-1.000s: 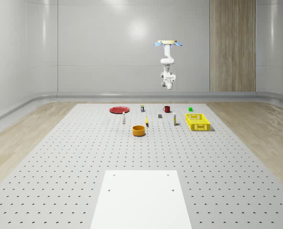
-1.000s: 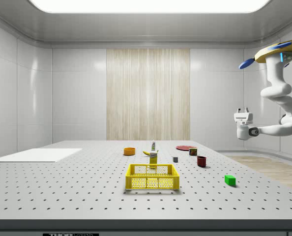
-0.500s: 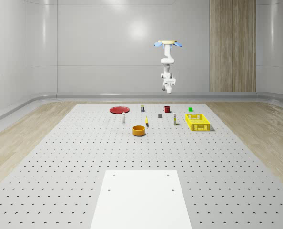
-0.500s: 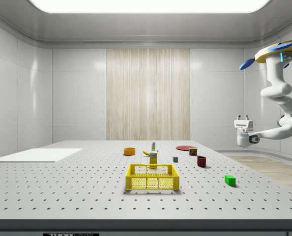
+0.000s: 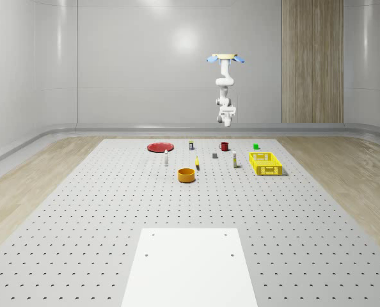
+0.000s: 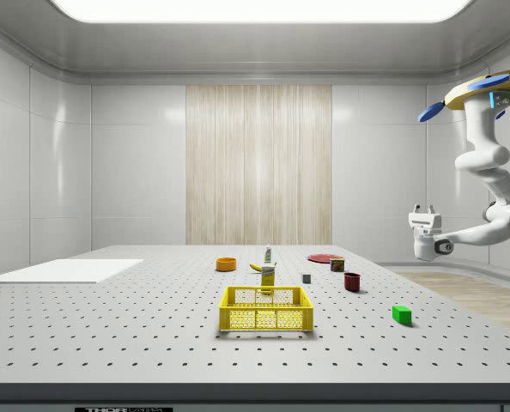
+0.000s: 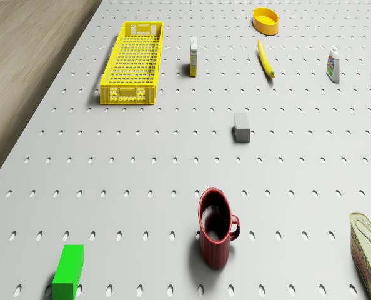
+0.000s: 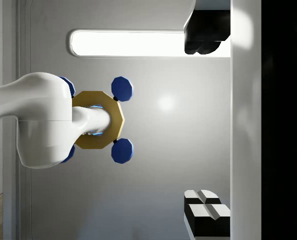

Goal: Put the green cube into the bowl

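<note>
Jaws point(image 6: 424, 209) now tipped upward, green cube point(image 6: 401, 314) well below.

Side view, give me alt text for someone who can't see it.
The drone hovers high beyond the table's right end, gripper pointing up, open. Below sits the green cube; the orange bowl lies far behind a yellow crate.
</note>
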`<state>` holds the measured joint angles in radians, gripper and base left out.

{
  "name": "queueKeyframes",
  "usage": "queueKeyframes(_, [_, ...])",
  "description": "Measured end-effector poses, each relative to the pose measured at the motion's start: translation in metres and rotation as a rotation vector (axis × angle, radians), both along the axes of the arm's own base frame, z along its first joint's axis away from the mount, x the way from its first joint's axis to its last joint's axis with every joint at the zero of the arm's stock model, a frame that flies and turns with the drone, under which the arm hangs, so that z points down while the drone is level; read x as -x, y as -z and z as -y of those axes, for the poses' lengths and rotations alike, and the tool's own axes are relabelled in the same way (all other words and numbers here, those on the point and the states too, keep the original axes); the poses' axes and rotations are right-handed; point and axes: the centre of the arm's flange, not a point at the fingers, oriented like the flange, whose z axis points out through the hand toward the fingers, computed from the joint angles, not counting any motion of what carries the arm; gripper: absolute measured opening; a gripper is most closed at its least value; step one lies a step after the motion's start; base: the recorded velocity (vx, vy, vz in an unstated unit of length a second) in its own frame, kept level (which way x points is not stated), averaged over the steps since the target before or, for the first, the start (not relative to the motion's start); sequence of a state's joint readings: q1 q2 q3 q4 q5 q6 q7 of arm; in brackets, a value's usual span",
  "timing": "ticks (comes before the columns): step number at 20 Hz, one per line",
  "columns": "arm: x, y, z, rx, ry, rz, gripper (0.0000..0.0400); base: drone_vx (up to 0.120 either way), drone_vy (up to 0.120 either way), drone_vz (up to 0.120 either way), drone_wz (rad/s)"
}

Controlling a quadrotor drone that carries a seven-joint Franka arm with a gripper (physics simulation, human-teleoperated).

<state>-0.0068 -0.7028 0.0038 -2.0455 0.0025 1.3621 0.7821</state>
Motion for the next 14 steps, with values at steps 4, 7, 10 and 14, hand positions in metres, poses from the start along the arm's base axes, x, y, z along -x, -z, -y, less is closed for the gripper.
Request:
queueKeyframes(4, [0.0002,-0.0013,0.0,0.0,0.0,0.003,0.04,0.0,0.0,0.0,0.0])
queueKeyframes(7, [0.0003,-0.0017,0.0,0.0,0.0,0.005,0.04,0.0,0.0,0.0,0.0])
queueKeyframes(10, [0.0005,-0.0019,-0.0001,0.001,0.0,0.008,0.04,0.0,0.0,0.0,0.0])
queueKeyframes(14, [0.0008,-0.002,-0.0001,0.001,0.0,0.011,0.04,0.0,0.01,0.0,0.0])
